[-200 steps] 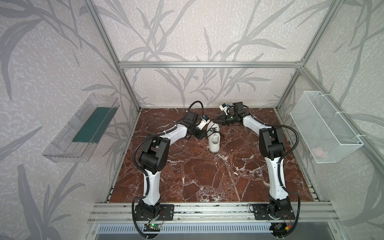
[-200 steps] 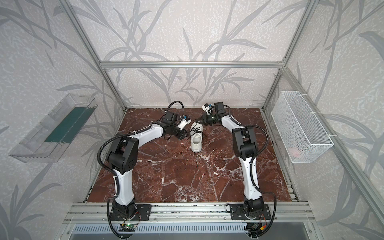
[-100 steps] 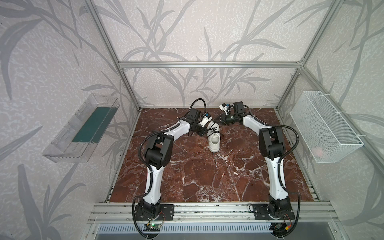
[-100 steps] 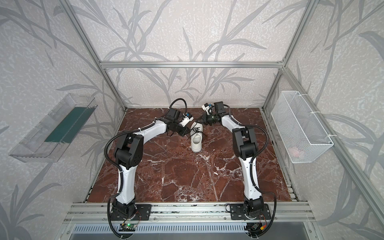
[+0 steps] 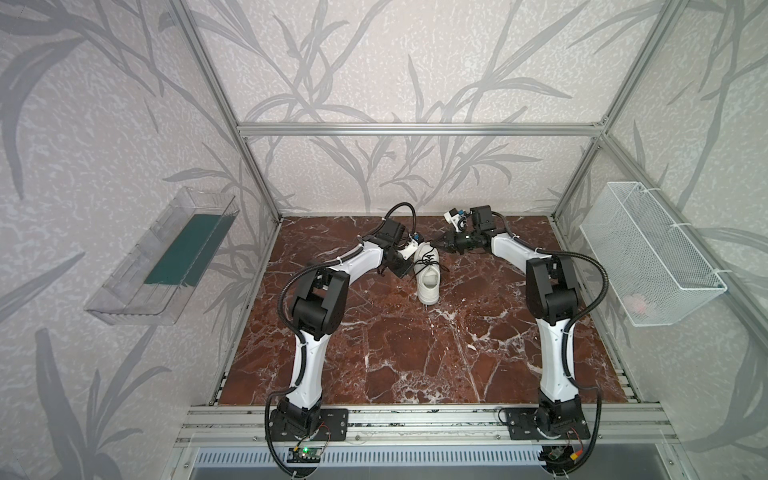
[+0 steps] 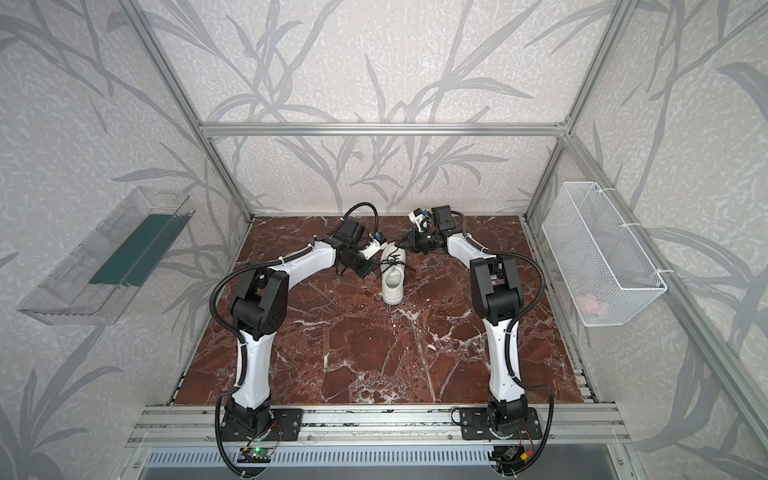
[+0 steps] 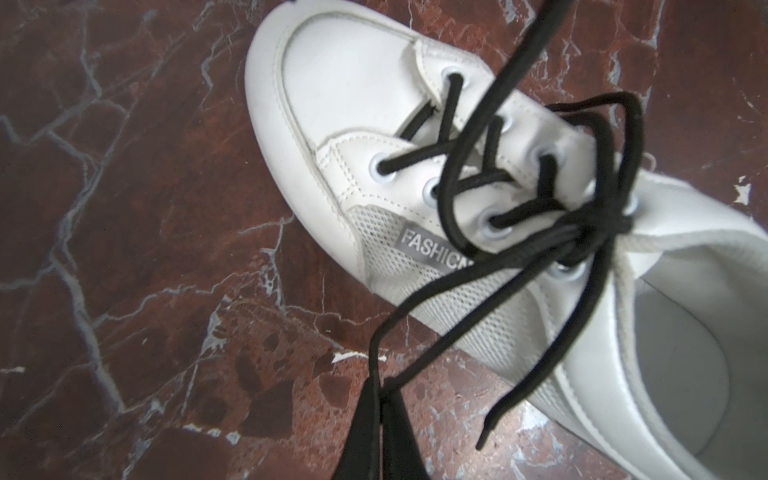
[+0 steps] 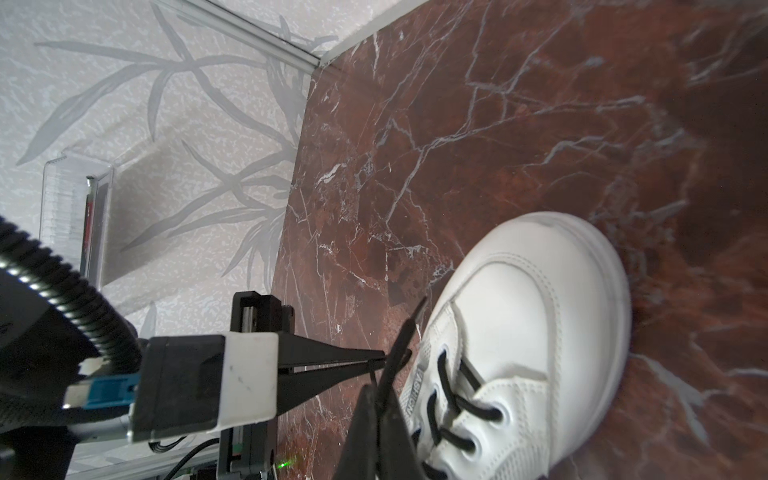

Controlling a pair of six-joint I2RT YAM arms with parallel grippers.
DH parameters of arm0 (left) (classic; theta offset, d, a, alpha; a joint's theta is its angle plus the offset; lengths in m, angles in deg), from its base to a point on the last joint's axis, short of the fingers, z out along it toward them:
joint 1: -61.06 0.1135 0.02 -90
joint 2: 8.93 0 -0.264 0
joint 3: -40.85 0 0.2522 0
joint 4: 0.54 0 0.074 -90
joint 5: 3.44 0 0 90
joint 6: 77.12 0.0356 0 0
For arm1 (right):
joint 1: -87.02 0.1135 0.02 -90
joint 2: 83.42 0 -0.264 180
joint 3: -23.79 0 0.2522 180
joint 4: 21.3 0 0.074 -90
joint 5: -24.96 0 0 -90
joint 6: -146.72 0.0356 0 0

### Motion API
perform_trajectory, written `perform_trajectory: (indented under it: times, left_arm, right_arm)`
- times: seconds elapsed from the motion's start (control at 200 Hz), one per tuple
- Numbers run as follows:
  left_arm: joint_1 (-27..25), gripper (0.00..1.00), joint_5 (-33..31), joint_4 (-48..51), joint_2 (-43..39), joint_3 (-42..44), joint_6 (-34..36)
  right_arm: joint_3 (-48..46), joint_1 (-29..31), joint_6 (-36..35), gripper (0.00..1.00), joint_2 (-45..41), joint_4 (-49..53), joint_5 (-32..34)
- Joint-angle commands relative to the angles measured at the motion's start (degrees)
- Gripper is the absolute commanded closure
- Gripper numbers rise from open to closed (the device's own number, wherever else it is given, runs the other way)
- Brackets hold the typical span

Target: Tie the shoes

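Observation:
A single white shoe [image 5: 428, 280] [image 6: 392, 286] stands on the marble floor at mid-back, toe toward the back. Its thin black laces [image 7: 457, 174] are crossed in a loose tangle over the eyelets. My left gripper [image 7: 384, 392] [image 5: 406, 271] sits at the shoe's left side, shut on a lace strand that loops up from its tips. My right gripper [image 8: 376, 395] [image 5: 437, 244] is just right of the shoe's toe, shut on another lace strand. In the right wrist view the left gripper's closed fingers [image 8: 332, 361] lie close beside the shoe [image 8: 519, 311].
A clear plastic bin [image 5: 166, 257] with a green mat hangs on the left wall. A white wire basket [image 5: 648, 257] hangs on the right wall. Aluminium frame posts stand at the back corners; a rail [image 5: 415, 419] runs along the front edge.
My left gripper has closed on a lace strand at the shoe's left side, and the left arm's elbow has swung right. The right arm and the shoe have stayed put.

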Motion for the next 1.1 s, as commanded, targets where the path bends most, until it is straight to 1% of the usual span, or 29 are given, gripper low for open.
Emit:
perform_trajectory:
  times: [0.0, 0.225, 0.55, 0.835, 0.905, 1.095]
  left_arm:
    - [0.02, 1.0, -3.11, 2.97, -3.44, -0.68, 3.38]
    - [-0.08, 1.0, -5.61, 4.25, -3.82, -1.03, 4.75]
    - [-0.14, 1.0, -8.45, 6.61, -3.23, -2.74, 6.45]
    - [-0.26, 1.0, -10.96, 7.31, -2.95, -2.75, 8.21]
    - [-0.39, 1.0, -10.86, 7.82, -3.06, -2.83, 10.08]
    - [-1.3, 1.0, -12.15, 7.9, -3.73, -2.82, 14.14]
  right_arm:
    - [-2.69, -1.06, 0.02, 1.0, -4.56, -2.68, 3.71]
    - [-9.92, -3.22, 0.01, 1.0, -9.86, -6.77, 9.55]
    - [-16.39, -6.34, 0.71, 1.0, -14.31, -9.57, 15.64]
    - [-17.79, -7.04, 0.59, 1.0, -14.81, -8.14, 17.81]
    - [-17.38, -7.06, -0.03, 1.0, -14.5, -5.86, 18.92]
    - [-18.87, -7.23, -1.58, 1.0, -15.4, -5.04, 21.64]
